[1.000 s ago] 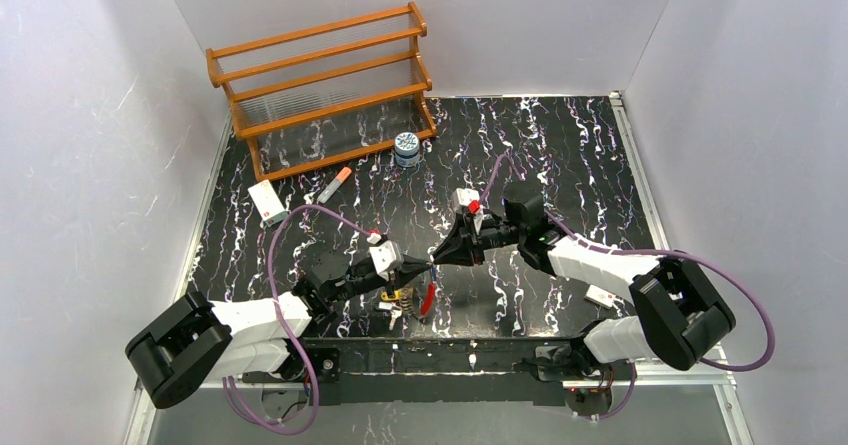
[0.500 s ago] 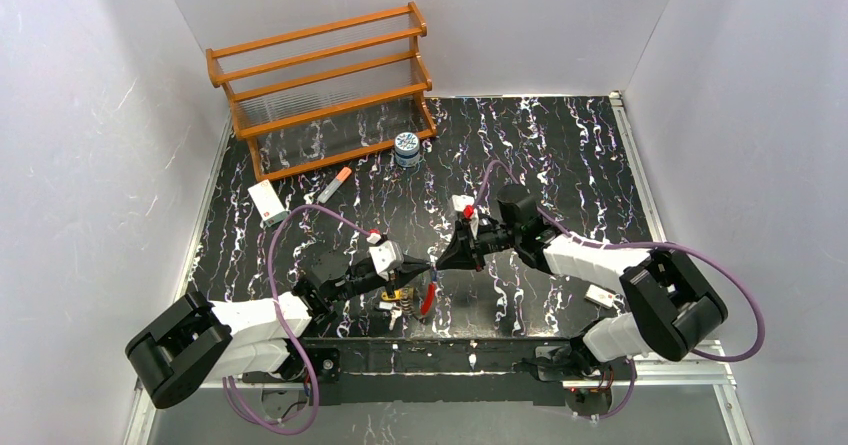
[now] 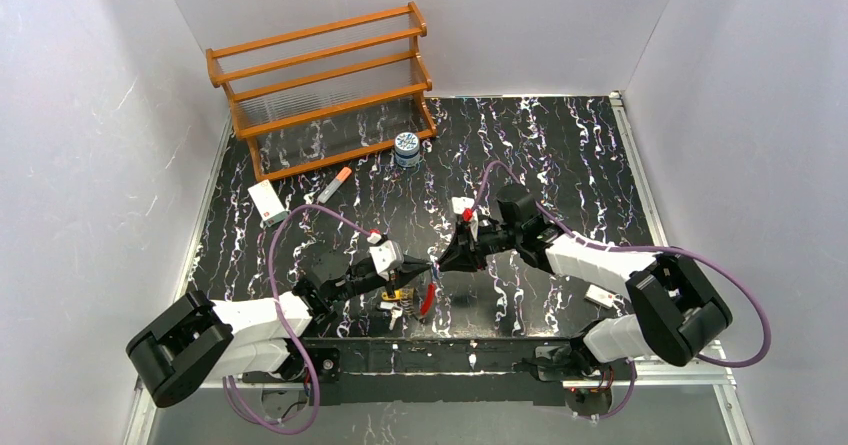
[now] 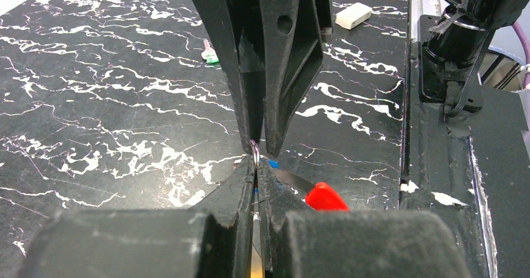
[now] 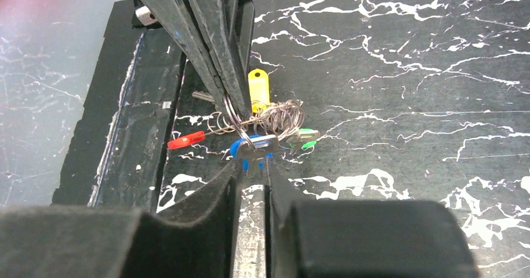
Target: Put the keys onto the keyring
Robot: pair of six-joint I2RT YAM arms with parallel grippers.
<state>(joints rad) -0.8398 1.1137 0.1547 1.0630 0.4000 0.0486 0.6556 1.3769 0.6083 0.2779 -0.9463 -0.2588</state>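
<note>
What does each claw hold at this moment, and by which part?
The left claw pinches the keyring by its thin wire. The right claw holds nothing.

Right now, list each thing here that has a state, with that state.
left gripper: shut on the keyring.
right gripper: slightly open, empty.
keyring: pinched, its wire loops bunched.
blue key: ungripped, head against the loops; threaded or not, cannot tell.
yellow key: ungripped, by the loops.
red key: ungripped, by the loops.
green key: ungripped, by the loops.
blue-white patterned jar: upright.
orange-tipped marker: lying flat.
</note>
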